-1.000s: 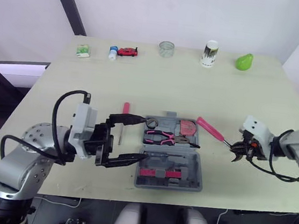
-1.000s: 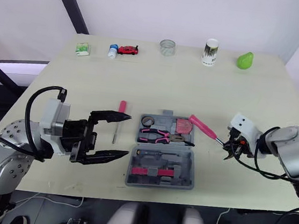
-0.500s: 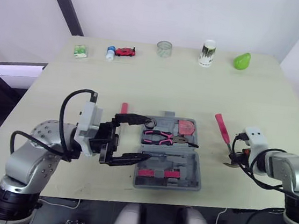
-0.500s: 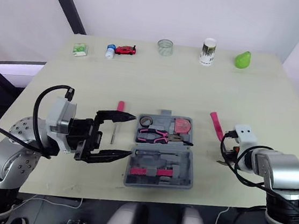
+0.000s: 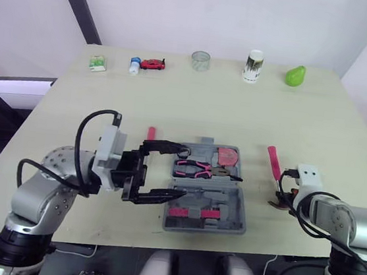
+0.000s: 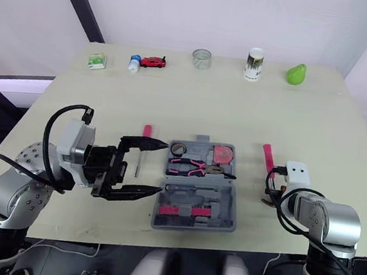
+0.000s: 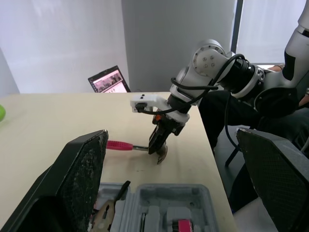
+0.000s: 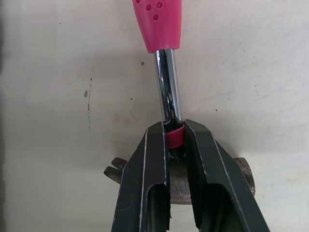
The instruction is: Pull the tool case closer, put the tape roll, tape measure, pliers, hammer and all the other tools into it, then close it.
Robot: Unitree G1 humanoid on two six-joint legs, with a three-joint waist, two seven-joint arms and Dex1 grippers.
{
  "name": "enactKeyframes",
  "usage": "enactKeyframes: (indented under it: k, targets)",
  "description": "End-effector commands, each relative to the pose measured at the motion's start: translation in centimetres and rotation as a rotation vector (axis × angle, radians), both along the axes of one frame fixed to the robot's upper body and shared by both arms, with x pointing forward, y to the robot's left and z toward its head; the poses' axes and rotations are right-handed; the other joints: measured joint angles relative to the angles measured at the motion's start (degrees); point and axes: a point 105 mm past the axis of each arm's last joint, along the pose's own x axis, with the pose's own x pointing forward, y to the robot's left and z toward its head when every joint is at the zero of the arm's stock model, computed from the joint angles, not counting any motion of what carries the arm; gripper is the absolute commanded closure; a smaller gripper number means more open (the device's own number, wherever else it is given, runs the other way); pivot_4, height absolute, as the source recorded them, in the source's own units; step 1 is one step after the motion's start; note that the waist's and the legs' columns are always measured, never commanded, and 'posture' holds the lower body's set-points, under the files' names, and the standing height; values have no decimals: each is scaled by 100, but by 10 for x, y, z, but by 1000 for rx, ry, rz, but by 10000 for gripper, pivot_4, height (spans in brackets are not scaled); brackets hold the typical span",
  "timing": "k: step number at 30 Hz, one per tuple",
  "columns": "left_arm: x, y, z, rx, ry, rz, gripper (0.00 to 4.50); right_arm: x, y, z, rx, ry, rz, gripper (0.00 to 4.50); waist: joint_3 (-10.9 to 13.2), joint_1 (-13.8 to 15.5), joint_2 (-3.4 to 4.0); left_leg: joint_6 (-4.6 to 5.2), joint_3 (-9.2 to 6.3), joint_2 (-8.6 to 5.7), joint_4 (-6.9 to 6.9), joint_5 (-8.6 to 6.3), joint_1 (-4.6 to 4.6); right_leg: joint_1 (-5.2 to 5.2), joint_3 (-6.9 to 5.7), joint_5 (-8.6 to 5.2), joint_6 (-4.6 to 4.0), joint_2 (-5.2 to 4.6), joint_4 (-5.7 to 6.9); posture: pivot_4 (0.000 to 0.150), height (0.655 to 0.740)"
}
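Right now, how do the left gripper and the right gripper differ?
The left gripper is wide open and holds nothing; the right gripper is shut on the hammer, on the shaft just by the head. The left gripper is at the left edge of the case; the right gripper is apart from the case, to its right. Only the right gripper is low over the table.

Bare table [image 5: 259, 186] btwn tool case [image 5: 240, 210] & hammer [image 5: 273, 161], left pincer [image 5: 181, 171] spread across case's left edge, screwdriver [image 5: 151, 132] just beyond.
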Motion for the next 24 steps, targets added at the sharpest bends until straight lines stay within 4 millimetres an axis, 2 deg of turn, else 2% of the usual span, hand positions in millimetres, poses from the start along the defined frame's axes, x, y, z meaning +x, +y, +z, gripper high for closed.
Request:
enactKeyframes:
  k: [1,3,4,7,11,14,16,21,24]
  targets:
    - [-3,-1,2,-6,-32,-12,0,0,6,4,-10,-7,46,34562,1,0,1,0,0,1,0,0,0,0,0,0,0,0,0,1500,7400]
    - [-3,-1,3,-7,-34,-10,0,3,5,10,-14,-25,44,26769,1,0,1,0,1,0,0,0,0,-1,1,0,0,0,0,1500,7400]
    - [-3,0,2,-7,-35,-8,0,5,3,14,-25,-39,47,24667,1,2,1,0,1,1,0,0,0,-1,1,0,0,0,0,1500,7400]
    - [-3,1,0,-3,-34,-4,0,6,-3,20,-38,-54,56,24667,2,9,3,1,3,0,0,-1,-1,-1,4,0,0,-2,-1,1500,7400]
    - [-3,2,-1,1,-33,-3,0,3,1,30,-25,-106,161,24667,2,10,3,2,1,0,-1,-1,-3,-1,1,0,0,-3,-4,1500,7400]
    - [-2,3,-1,6,-35,-4,0,8,5,40,-4,-235,237,24667,2,4,3,2,0,0,-1,-1,-3,0,1,0,1,-1,-4,1500,7400]
    - [-2,3,-2,10,-36,-5,0,7,2,38,-28,-258,263,24667,2,4,3,2,1,0,-1,-1,-2,0,2,0,1,0,-4,1500,7400]
    - [-1,2,0,6,-36,-6,0,7,8,35,39,-410,335,24667,2,10,1,3,2,1,-1,-1,-3,0,3,0,2,-1,-6,1500,7400]
    - [0,1,2,7,-40,-9,0,3,6,8,30,-416,317,24667,1,12,1,2,1,2,-1,-1,-2,0,2,0,2,0,-5,1500,7400]
